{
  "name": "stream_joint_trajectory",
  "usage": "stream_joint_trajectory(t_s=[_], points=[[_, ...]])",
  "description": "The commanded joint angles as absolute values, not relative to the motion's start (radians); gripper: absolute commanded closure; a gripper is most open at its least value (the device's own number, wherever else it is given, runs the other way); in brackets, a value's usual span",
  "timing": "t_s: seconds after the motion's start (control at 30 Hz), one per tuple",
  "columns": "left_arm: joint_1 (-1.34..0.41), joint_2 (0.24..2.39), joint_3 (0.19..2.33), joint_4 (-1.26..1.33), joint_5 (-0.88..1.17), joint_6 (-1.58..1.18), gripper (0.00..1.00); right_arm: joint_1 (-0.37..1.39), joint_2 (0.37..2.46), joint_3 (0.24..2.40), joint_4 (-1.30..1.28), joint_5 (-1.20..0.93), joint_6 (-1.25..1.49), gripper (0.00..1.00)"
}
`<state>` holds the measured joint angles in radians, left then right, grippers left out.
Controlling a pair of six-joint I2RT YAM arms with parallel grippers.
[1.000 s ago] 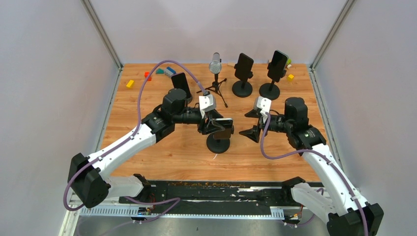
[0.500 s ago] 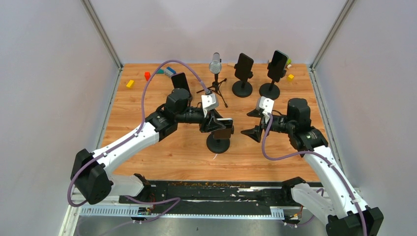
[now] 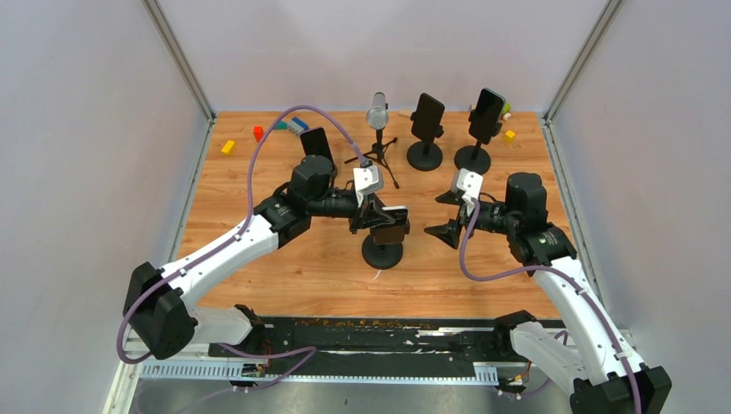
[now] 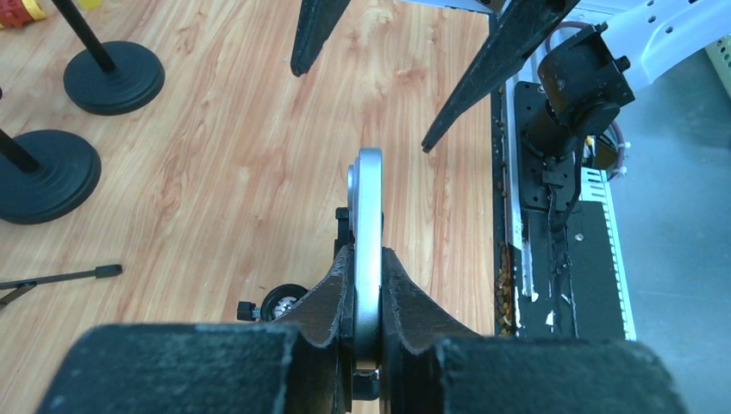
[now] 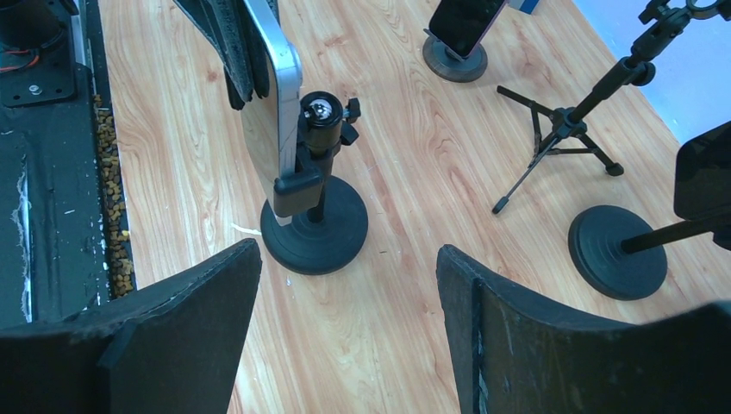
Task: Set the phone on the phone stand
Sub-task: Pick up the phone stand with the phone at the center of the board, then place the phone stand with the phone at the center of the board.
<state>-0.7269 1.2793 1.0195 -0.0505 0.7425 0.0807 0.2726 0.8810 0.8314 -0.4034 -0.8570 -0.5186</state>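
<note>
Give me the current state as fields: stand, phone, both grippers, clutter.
phone stand: black, round base, mid-table
phone: upright, lower end in the stand's cradle
left gripper: shut on phone
right gripper: open, empty, right of the stand, apart from it
other: microphone on tripod; three further stands holding phones toward the far edge

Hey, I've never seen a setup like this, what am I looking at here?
Two robot arms work over a wooden table. One picture looks down from above; the other two come from cameras on the wrists. The left claw is shut on a phone, holding it at the black stand in the middle. The right claw is open and empty nearby. At the back stand a microphone, other phones on stands, and small coloured blocks.
</note>
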Motion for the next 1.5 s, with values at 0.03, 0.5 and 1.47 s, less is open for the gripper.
stream_joint_trajectory(t_s=[0.03,0.5,1.47], points=[[-0.717,1.203,1.077,-0.092,0.712,0.125,1.00,0.261,0.858,0.836,-0.380,-0.856,-0.533,0.25],[-0.489,1.062,1.106,-0.140,0.708,0.124,1.00,0.257,0.867,0.841,-0.379,-0.859,-0.528,0.25],[0.161,1.408,1.472,-0.205,0.892,0.188,1.00,0.256,0.868,0.842,-0.395,-0.842,-0.547,0.24]])
